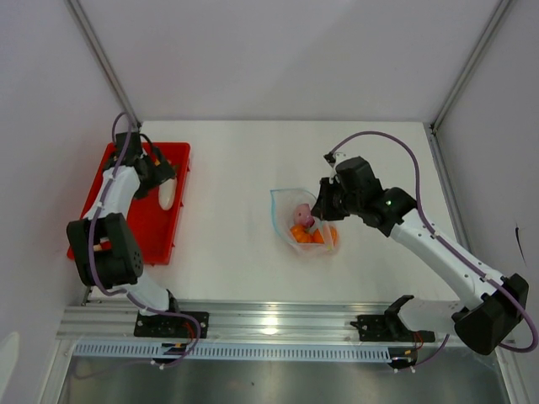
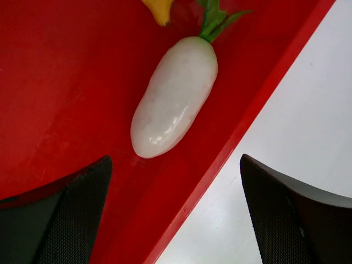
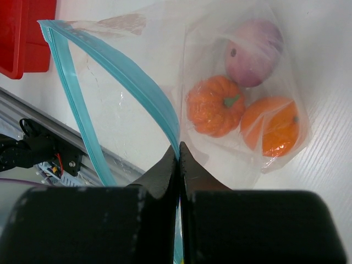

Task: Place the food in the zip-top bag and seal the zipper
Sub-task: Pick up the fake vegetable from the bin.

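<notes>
The red tray point(image 1: 160, 227) sat at the worktop's point(image 1: 236, 168) left side, well apart from the zip-top bag point(image 1: 286, 206) near the middle. The left pincer point(image 2: 175, 184) hung wide open and empty over the tray's rim. Just beyond it lay a smooth, glossy white radish point(image 2: 173, 104) with green leaves and a yellow piece point(image 2: 159, 8). The right pincer point(image 3: 179, 162) was clamped tight on the teal zipper point(image 3: 121, 71), the mouth gaping. Inside the crinkly clear film lay food point(image 1: 307, 231): a ribbed pumpkin point(image 3: 215, 105), a round orange point(image 3: 270, 126), a pinkish onion point(image 3: 254, 52).
</notes>
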Available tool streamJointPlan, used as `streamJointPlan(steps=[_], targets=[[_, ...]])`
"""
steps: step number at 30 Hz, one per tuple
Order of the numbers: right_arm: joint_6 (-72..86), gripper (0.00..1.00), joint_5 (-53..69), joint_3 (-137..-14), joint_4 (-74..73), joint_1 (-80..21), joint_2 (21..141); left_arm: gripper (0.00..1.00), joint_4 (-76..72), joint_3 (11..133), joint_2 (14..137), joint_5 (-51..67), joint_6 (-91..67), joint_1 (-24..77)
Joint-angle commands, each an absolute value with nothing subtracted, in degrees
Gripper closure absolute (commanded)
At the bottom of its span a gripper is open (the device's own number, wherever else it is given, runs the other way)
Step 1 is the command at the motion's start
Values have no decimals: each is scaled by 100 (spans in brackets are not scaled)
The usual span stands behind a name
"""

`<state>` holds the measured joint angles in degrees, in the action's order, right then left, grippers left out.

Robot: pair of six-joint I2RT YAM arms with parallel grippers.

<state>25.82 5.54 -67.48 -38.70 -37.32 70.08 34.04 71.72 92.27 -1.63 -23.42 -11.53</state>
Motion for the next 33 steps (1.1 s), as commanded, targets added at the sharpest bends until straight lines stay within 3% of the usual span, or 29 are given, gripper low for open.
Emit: streamJointPlan(steps=[1, 30, 33], targets=[[2505, 100, 615, -6741, -3727, -3727, 6820, 2, 3409, 7506, 9403, -70, -2197, -1257], [2522, 100, 633, -6636, -3727, -3709, 6724, 8, 4307, 8780, 11364, -291, -1442, -1301], [2522, 100, 633, -6618, -3744, -3709, 6697, 12, 4333, 8894, 11452, -325, -1301, -1301]])
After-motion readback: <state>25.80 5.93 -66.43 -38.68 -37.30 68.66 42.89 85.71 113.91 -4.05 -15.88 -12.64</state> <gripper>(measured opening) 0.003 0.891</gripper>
